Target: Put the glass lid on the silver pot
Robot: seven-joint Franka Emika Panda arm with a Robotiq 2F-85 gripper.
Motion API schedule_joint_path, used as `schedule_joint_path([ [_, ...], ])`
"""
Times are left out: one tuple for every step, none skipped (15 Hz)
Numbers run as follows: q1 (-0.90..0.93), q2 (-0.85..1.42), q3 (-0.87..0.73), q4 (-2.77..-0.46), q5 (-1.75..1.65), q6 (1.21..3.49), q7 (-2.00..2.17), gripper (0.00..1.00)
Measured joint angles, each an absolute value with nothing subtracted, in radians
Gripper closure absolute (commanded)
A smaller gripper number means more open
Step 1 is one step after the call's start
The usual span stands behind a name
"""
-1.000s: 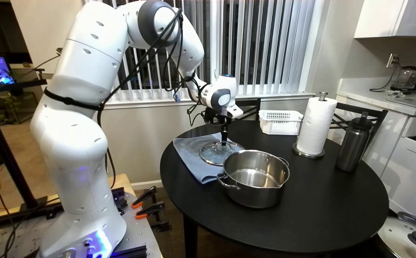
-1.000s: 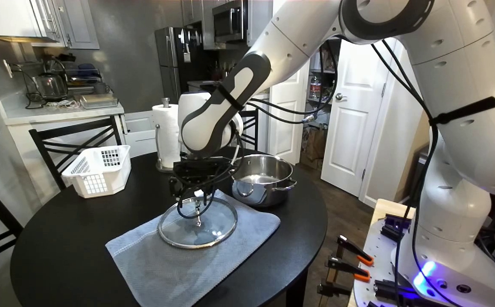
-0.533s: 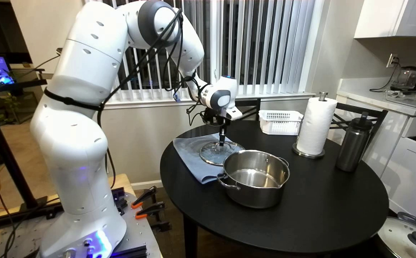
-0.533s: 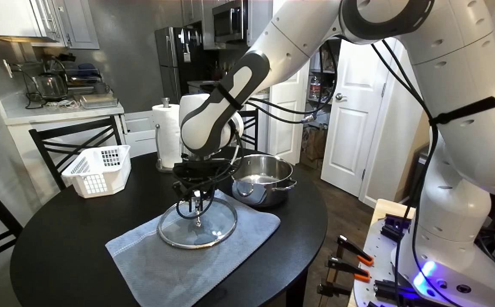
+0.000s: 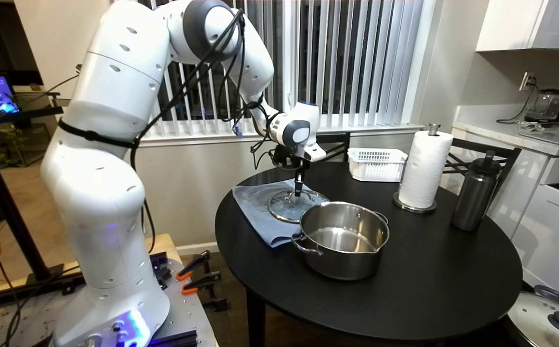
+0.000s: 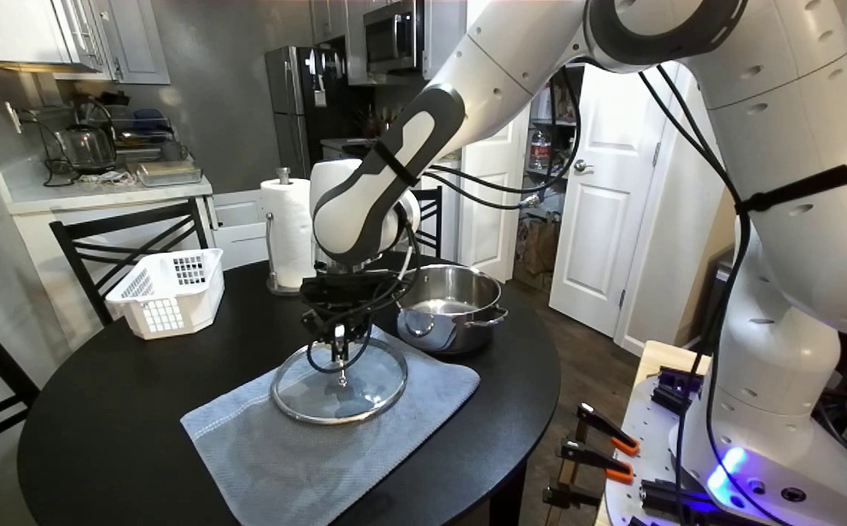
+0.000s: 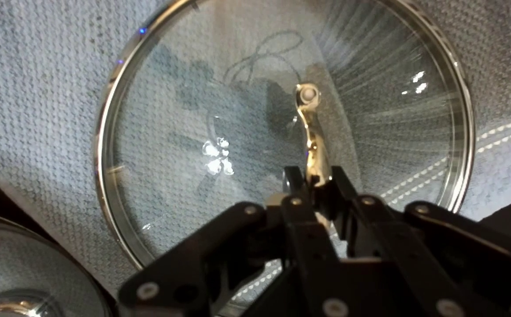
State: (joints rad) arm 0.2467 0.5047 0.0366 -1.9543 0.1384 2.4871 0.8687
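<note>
The glass lid [image 7: 172, 132] lies on a blue-grey cloth, its metal rim and clear disc visible in all views; whether it has risen slightly off the cloth I cannot tell. A shiny arched handle [image 7: 312, 127] crosses the lid's middle. My gripper [image 7: 312, 174] points down over it, both black fingers pressed in on either side of that handle, shut on it. The silver pot [image 5: 344, 262] stands uncovered beside the lid, its bright inside in sight in both exterior views. In the wrist view only part of the pot [image 7: 26, 264] shows, at the lower left corner.
The cloth [image 6: 270, 453] is spread on a round black table [image 5: 429, 284]. A white basket [image 6: 168, 299], a paper towel roll [image 5: 425, 168] and a dark metal bottle [image 5: 474, 193] stand farther along the table. Black cables hang around the wrist.
The fingers have come together on the lid's handle, after standing wider apart a second ago. The wrist has shifted only slightly; lid and pot are in nearly the same places.
</note>
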Motion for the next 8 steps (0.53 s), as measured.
schedule_joint_path([
  [0.253, 0.492, 0.031, -1.964, 0.133, 2.489, 0.869, 0.93],
  [0.261, 0.475, 0.026, -1.975, 0.122, 2.489, 0.871, 0.93],
  [0.27, 0.454, 0.021, -1.986, 0.106, 2.49, 0.877, 0.93],
  [0.279, 0.43, 0.018, -1.999, 0.091, 2.49, 0.881, 0.93],
  [0.285, 0.404, 0.017, -2.011, 0.077, 2.489, 0.883, 0.93],
  [0.291, 0.379, 0.017, -2.022, 0.064, 2.489, 0.885, 0.93],
  [0.295, 0.355, 0.018, -2.032, 0.053, 2.488, 0.886, 0.93],
  [0.296, 0.333, 0.019, -2.041, 0.048, 2.486, 0.886, 0.93],
])
